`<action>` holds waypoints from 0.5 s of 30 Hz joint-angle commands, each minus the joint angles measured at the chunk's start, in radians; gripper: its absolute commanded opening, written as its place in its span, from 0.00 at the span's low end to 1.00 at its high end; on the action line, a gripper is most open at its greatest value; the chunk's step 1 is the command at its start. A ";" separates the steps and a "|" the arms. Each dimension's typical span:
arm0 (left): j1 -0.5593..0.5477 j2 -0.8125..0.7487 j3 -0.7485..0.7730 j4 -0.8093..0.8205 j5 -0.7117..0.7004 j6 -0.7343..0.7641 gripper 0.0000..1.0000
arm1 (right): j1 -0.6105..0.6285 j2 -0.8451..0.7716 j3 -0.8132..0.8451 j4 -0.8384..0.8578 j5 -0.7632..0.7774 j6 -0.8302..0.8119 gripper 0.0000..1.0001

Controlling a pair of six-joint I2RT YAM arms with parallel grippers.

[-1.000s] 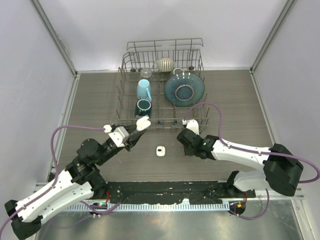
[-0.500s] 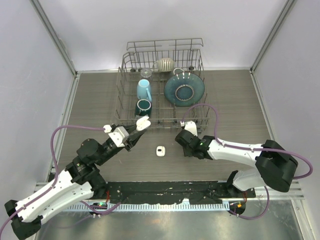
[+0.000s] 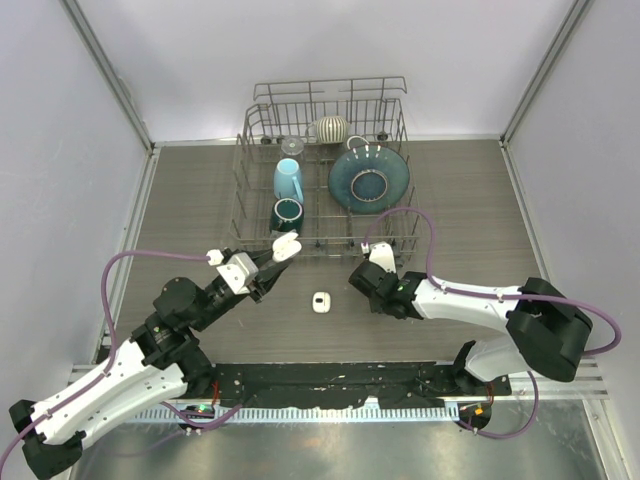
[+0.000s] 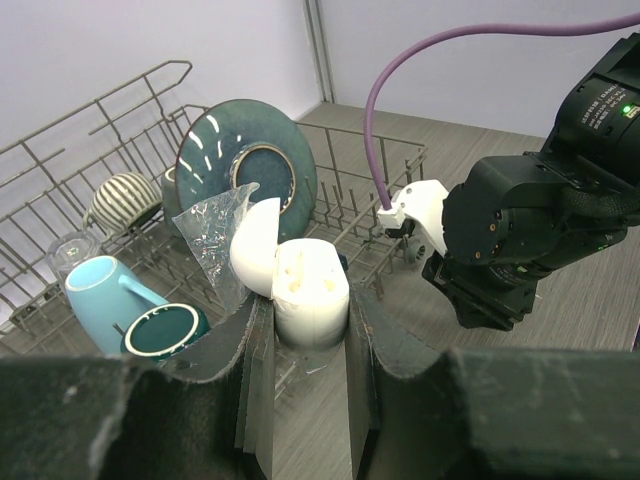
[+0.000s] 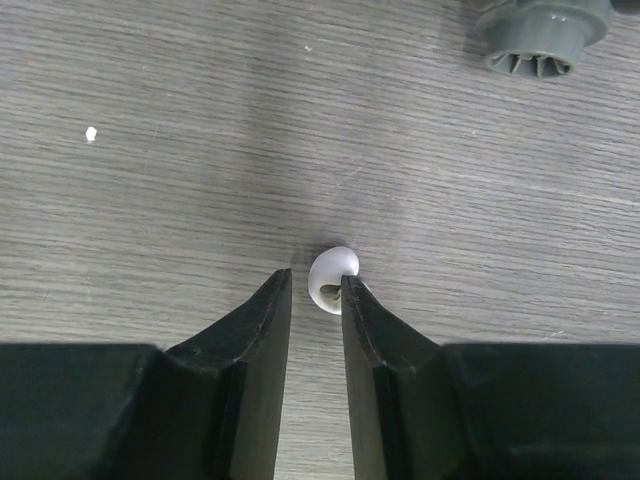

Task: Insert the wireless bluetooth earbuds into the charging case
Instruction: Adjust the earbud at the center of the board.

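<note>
My left gripper (image 4: 307, 322) is shut on an open white charging case (image 4: 305, 292), held up with its lid tipped back and its sockets showing. From above, that case (image 3: 286, 246) hangs at the dish rack's front edge. My right gripper (image 5: 316, 278) points down at the table with its jaws a narrow gap apart. One small glossy white earbud (image 5: 332, 278) lies on the wood at the fingertips, touching the right finger's tip and not clasped. The top view hides this earbud under the right gripper (image 3: 366, 284). A second small white case (image 3: 321, 301) lies on the table between the arms.
A wire dish rack (image 3: 246, 190) stands at the back with a blue plate (image 3: 368, 178), a light blue cup (image 3: 288, 180), a dark teal cup (image 3: 287, 213) and a striped round piece (image 3: 330, 128). A grey rack foot (image 5: 540, 35) sits close behind the earbud.
My right gripper has shifted a little left and down toward the table, and its jaws have narrowed slightly. The left arm and its case have not moved.
</note>
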 commanded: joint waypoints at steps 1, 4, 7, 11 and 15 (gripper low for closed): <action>-0.005 -0.012 0.006 0.047 -0.001 -0.006 0.00 | -0.003 0.027 0.004 -0.020 0.035 0.034 0.29; -0.003 -0.014 0.004 0.047 -0.002 -0.006 0.00 | -0.003 0.030 0.008 -0.028 0.042 0.041 0.27; -0.005 -0.017 0.006 0.043 -0.001 -0.005 0.00 | -0.002 0.036 0.018 -0.046 0.053 0.043 0.26; -0.003 -0.018 0.003 0.043 -0.002 -0.006 0.00 | -0.003 0.039 0.027 -0.060 0.071 0.043 0.25; -0.005 -0.027 -0.002 0.039 -0.002 -0.006 0.00 | -0.003 0.051 0.041 -0.089 0.090 0.049 0.20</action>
